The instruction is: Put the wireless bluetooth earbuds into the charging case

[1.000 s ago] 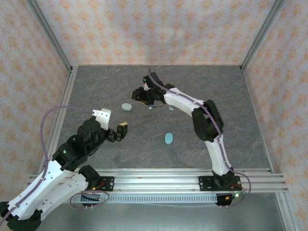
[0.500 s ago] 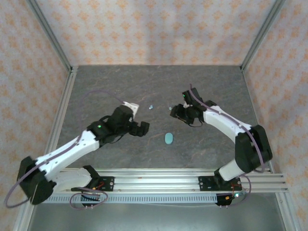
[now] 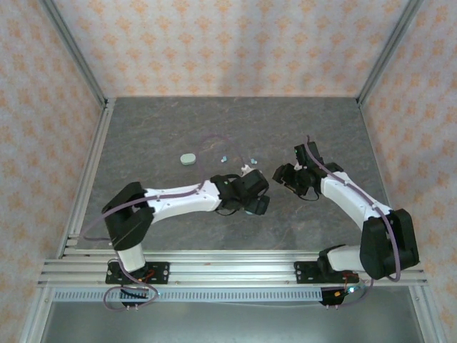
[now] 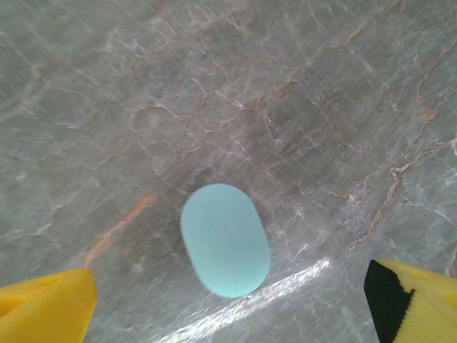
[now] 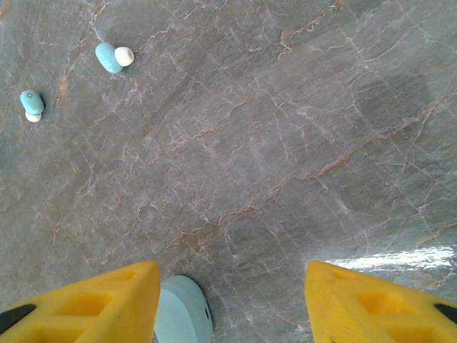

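While two earbuds (image 5: 113,57) lie loose on the desk (image 5: 285,143) beyond the empty, parted right gripper (image 5: 232,286), the left gripper (image 4: 228,275) hangs spread wide over the closed case (image 4: 225,239), apparently to seize it.

Tabletop (image 3: 143,128): dark grey stone-look slab with pale and rusty veins, bounded by metal rails; glare streaks show on it in both wrist views.
Pale case (image 3: 188,158): small closed oval lying flat, left of centre and toward the far half, nothing touching it.
Teal case (image 4: 225,239): smooth closed oval lying flat on bare tabletop, its long axis slightly tilted in the left wrist view.
First earbud (image 5: 113,57): teal body with a white tip, lying on its side.
Second earbud (image 5: 31,105): same colours, near the first but not touching it.
Rounded pale piece (image 5: 183,311): cut off by the lower edge of the right wrist view; whether it rests on the tabletop cannot be told.
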Controlling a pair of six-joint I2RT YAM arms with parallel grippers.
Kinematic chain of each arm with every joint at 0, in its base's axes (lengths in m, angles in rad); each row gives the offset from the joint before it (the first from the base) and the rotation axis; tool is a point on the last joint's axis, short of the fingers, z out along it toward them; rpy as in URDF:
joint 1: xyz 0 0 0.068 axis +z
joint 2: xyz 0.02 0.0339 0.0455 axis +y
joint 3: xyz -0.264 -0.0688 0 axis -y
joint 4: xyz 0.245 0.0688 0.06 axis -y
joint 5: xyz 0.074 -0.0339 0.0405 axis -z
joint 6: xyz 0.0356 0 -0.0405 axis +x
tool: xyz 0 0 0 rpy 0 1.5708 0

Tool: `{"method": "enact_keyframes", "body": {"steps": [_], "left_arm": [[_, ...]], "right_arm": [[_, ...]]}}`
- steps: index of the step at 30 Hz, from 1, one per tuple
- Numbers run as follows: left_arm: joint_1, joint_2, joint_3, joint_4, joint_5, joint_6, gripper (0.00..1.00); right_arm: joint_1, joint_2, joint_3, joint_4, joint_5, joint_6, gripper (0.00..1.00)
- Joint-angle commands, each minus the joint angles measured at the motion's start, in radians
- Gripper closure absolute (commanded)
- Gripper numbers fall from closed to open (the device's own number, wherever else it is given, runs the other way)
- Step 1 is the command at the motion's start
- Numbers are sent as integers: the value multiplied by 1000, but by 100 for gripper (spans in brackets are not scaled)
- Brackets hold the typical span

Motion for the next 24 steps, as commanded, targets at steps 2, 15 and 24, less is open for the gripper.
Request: {"method": "enact_keyframes", "body": {"steps": [2,15,24], "left_arm": [[-2,48,58,-75,-5,-84,8],[-12,182,88,-71,47,-55,23],[21,195,96,-98,95,44,56]], "right_arm": [[-11,-26,-23,-23,-9,-33,44],[-19,-24,-45,5,-35,-28,43],[-24,-56,-54,3,-69,-11,43]]}}
